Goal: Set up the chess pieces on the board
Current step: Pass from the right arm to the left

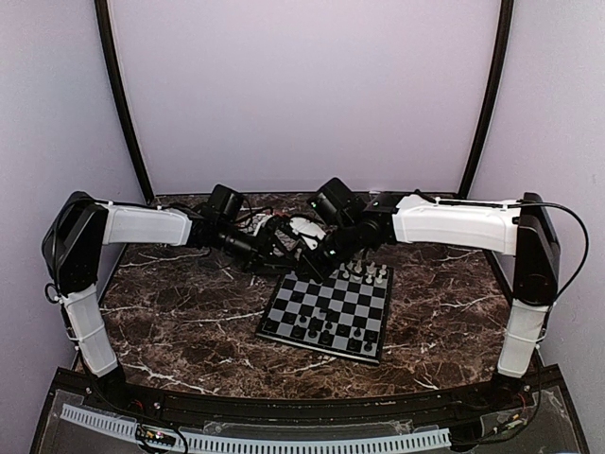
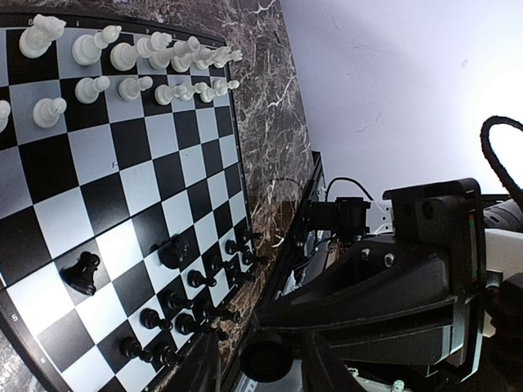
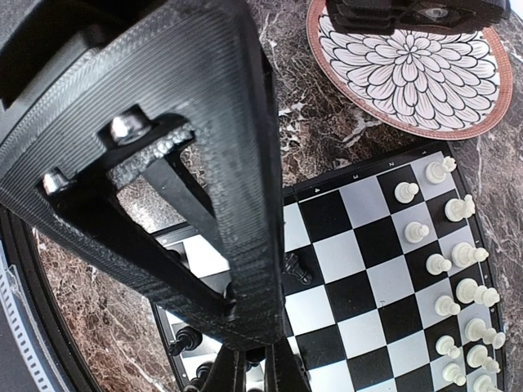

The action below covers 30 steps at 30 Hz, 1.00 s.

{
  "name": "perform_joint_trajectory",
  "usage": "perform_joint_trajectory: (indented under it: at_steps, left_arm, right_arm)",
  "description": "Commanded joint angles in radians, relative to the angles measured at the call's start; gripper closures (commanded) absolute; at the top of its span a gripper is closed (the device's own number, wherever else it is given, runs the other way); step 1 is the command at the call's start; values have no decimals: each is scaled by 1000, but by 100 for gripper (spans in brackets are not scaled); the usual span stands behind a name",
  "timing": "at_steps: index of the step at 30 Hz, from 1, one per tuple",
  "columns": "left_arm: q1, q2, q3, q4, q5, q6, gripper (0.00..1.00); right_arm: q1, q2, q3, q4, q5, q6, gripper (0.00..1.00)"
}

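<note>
The board (image 1: 352,295) lies in the middle of the table. White chess pieces (image 2: 139,57) fill its two far rows, and black chess pieces (image 2: 188,302) stand along its near rows. A black knight (image 3: 298,267) stands alone further in. Both grippers meet in the air behind the board's far left corner. My right gripper (image 3: 260,377) is shut on a small black piece (image 2: 265,355), whose round base faces the left wrist camera. My left gripper (image 2: 253,371) is open around that piece, with a gap on each side.
A round white-patterned plate with a brown rim (image 3: 392,122) sits on the brown marble table just behind the board. The right arm's black finger frame (image 2: 368,302) fills the right of the left wrist view, and the left gripper's body (image 3: 188,163) blocks much of the right wrist view.
</note>
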Motion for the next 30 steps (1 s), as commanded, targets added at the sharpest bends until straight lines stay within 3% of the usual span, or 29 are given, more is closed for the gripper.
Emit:
perform_joint_trajectory:
  at_steps: [1, 9, 14, 19, 26, 30]
  left_arm:
    - [-5, -3, 27, 32, 34, -1, 65]
    - [-5, 2, 33, 39, 58, -5, 79]
    - [7, -32, 79, 53, 46, 7, 82]
    - [21, -58, 105, 248, 30, -65, 83]
    - [21, -79, 63, 519, -28, -193, 83]
    - [21, -101, 16, 647, -58, -238, 83]
  right_arm:
    - [-2, 8, 33, 24, -18, -12, 100]
    - [-4, -9, 30, 11, 0, -13, 100]
    - [-76, -124, -29, 64, -46, 54, 74]
    - [-226, -269, -159, 254, -217, 275, 58]
    - [-343, -294, -298, 534, -456, 566, 56]
    - [-355, -244, -295, 603, -565, 634, 55]
